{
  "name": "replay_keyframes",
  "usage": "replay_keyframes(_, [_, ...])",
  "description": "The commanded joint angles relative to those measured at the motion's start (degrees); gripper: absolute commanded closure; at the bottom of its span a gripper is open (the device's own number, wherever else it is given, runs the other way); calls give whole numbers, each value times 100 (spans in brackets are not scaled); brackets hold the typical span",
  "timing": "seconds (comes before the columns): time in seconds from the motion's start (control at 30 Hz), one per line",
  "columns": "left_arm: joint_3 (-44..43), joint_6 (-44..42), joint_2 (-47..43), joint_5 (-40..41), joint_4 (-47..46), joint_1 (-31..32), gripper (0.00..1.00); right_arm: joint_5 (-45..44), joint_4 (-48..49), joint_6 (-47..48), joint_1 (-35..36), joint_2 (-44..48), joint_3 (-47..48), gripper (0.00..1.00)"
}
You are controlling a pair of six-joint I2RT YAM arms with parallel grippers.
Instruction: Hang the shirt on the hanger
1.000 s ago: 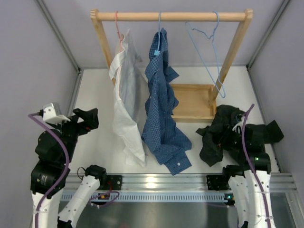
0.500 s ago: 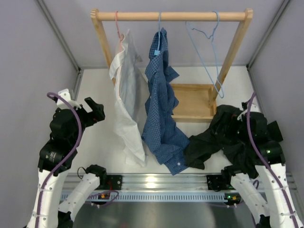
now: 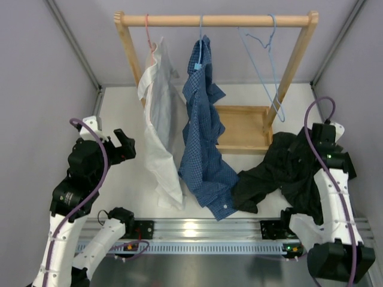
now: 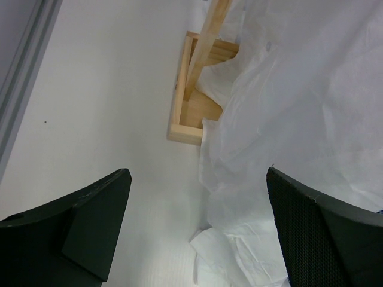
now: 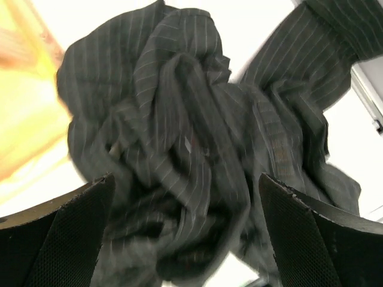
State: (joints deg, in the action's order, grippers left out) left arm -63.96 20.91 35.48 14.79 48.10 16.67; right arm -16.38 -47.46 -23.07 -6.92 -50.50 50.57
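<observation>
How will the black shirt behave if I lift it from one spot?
Probably floppy: the shirt lies crumpled in soft folds, so it should sag and trail. Likely light, since the cloth looks thin. Its spread-out end may drag on the table.

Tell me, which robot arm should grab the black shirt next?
Probably the right. The open right gripper hovers over the black shirt, and the bare blue hanger hangs on that side. The left gripper is far off, by the white shirt.

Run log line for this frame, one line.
shirt: crumpled on table, off hanger | hanger: bare on rail | left pincer: open, by white shirt | right pincer: open over shirt
</observation>
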Motion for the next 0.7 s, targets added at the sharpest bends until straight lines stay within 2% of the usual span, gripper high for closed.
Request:
replay_keyframes(0.0, [24, -113, -6, -2, -46, 170, 2, 46, 957, 242, -274, -845, -82, 1])
replay_keyframes(0.07, [24, -131, -24, 59, -46, 223, 2, 310, 1194, 163, -310, -1426, -248, 1])
replay_keyframes(0.2, [16, -157, -68, 95, -37, 293, 2, 899, 2176, 101, -310, -1814, -810, 3])
replay_keyframes(0.27, [-37, -157, -33, 34, -11, 293, 2, 979, 2407, 197, -319, -2015, -1012, 14])
replay_keyframes(0.3, [-55, -166, -33, -2, -2, 293, 2, 944, 2487, 259, -319, -2086, -1048, 24])
replay_keyframes(0.33, [-107, -157, -33, -46, 7, 302, 2, 1013, 2592, 364, -310, -2121, -1075, 52])
replay_keyframes(0.4, [-151, -157, -41, -134, 33, 302, 3, 1372, 2689, 452, -319, -2000, -1093, 76])
replay_keyframes(0.43, [-195, -157, -50, -169, 42, 302, 4, 1653, 2768, 470, -310, -1877, -1101, 93])
replay_keyframes(0.5, [-362, -166, -59, -326, 77, 302, 5, 2067, 2891, 522, -223, -1263, -1163, 100])
replay_keyframes(0.57, [-589, -227, -68, -502, 103, 293, 7, 2393, 2883, 636, -126, -536, -1120, 100])
replay_keyframes(0.6, [-669, -297, -68, -712, 95, 293, 8, 2846, 2866, 689, -56, -113, -1076, 100])
replay_keyframes(0.67, [-949, -376, -68, -976, 95, 293, 9, 3428, 2665, 847, 15, 180, -840, 100])
